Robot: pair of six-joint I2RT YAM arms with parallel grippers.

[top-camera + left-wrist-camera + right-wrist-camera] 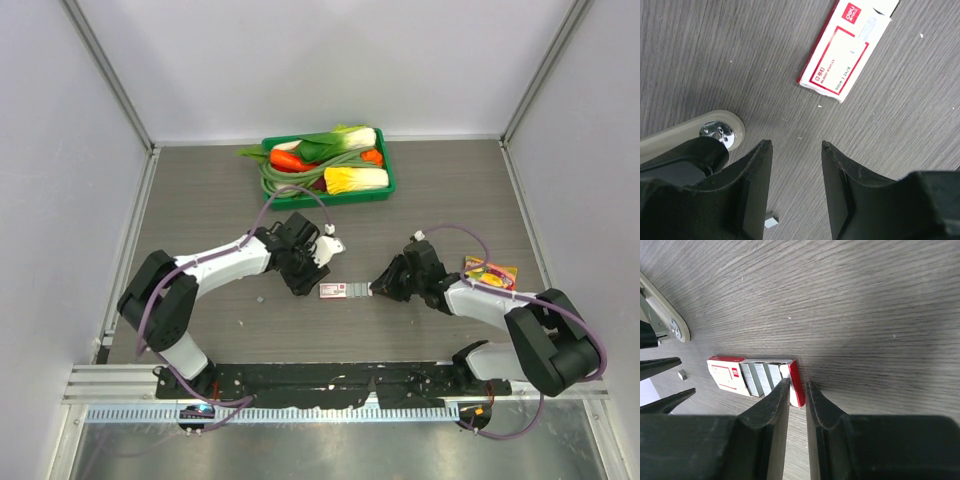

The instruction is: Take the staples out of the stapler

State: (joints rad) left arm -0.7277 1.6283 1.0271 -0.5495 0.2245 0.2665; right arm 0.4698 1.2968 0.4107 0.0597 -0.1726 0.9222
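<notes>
The stapler shows only in part: a beige-grey rounded end with a chrome rivet [715, 131], left of my left fingers, and a metal-lined edge in the right wrist view [662, 315]. My left gripper [796, 145] is open and empty over bare table [303, 282]. A tiny grey staple piece [771, 221] lies between its fingers and also shows in the right wrist view [682, 374]. My right gripper [797, 385] is closed on the red end of the red-and-white staple box [735, 377], whose tray is slid out and shows grey strips. The box also shows from above [338, 290], with my right gripper [376, 289] at its right end.
A green basket [390, 185] of toy vegetables stands at the back centre. A yellow packet [490, 272] lies beside the right arm. Metal frame posts and white walls bound the table. Another grey speck [258, 298] lies on the table left of the box.
</notes>
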